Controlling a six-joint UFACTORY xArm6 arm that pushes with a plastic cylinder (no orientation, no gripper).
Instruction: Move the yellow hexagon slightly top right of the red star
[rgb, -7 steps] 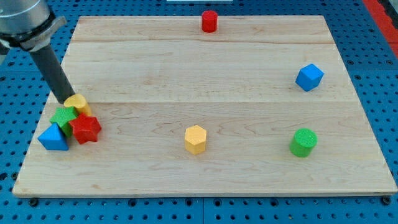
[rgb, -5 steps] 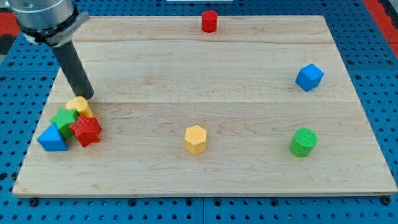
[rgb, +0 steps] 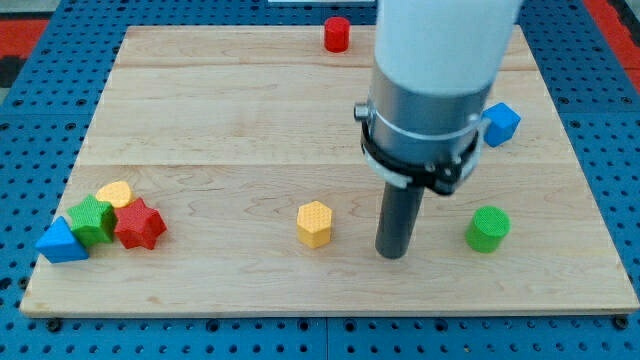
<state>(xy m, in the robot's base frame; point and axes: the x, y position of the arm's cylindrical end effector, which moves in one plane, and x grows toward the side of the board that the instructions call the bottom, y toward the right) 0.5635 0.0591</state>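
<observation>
Yellow hexagon (rgb: 314, 223) sits just left of my bare, touching-nothing tip (rgb: 391, 254), so I should push leftward steadily, aiming slightly above the red star (rgb: 139, 224).

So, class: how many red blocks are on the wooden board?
2. The red cylinder stands at the view's top edge; the red star sits in the cluster at the view's lower left. The arm may hide others.
</observation>
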